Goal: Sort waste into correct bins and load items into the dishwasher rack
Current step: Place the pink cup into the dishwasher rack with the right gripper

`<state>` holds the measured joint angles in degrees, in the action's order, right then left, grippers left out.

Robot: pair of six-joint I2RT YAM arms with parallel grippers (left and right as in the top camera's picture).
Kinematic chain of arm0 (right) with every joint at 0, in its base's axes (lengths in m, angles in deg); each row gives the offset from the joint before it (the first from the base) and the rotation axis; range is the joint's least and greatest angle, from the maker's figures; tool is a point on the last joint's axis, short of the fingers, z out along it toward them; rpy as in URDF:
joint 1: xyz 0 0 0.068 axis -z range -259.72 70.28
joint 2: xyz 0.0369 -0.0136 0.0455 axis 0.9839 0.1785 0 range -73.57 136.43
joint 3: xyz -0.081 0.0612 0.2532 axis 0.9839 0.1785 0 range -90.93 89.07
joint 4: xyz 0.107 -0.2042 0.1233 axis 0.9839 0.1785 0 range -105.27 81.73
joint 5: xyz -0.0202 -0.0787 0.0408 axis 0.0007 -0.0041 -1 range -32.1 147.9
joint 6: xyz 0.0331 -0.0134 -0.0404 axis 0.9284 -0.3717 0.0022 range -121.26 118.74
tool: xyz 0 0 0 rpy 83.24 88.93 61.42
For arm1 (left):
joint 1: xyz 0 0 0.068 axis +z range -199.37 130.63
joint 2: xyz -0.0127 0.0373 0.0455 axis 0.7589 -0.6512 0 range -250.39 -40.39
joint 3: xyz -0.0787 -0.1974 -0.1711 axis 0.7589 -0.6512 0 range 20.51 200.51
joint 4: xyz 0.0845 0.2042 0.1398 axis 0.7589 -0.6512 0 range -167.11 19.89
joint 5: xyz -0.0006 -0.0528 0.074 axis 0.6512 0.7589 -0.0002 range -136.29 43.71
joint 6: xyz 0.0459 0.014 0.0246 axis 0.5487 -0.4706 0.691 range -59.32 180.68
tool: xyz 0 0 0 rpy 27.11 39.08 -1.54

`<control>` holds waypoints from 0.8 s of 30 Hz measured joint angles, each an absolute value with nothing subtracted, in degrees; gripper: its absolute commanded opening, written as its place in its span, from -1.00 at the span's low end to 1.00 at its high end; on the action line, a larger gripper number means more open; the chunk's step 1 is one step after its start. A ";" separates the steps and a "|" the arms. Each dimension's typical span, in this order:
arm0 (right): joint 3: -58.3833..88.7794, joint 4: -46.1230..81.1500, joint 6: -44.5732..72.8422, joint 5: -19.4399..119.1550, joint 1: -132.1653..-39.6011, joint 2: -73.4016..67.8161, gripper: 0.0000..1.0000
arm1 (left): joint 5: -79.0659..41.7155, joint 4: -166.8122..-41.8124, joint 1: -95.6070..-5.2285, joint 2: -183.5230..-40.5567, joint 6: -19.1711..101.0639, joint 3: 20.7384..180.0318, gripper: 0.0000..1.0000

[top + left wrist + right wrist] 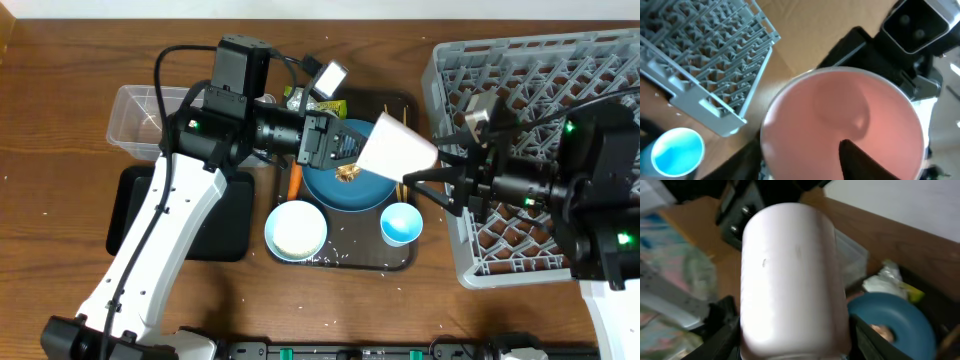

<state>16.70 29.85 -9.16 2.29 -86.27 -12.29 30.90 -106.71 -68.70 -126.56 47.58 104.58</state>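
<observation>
A pink cup (395, 148) hangs on its side above the brown serving tray, between my two grippers. My left gripper (352, 143) is opening at its rim, one finger inside and one outside, as the left wrist view (840, 110) shows. My right gripper (420, 168) has a finger against each side of the cup's base (790, 275). Below lie the dark-blue plate (345, 190) with the brown food lump (348, 174), the bowl (296, 229), the blue cup (401, 223), the carrot stick (294, 180) and the wrapper (322, 100). The chopsticks (398, 189) are mostly hidden.
The grey dishwasher rack (540, 70) fills the right side. The clear tub (140, 118) and black tray (130, 215) sit at the left. Rice grains (350, 258) are scattered on the serving tray (400, 105).
</observation>
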 measured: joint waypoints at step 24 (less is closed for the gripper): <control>16.67 43.95 14.79 54.15 -50.81 -8.60 -0.19 | 27.84 -109.72 -61.05 -126.56 45.48 104.58 0.24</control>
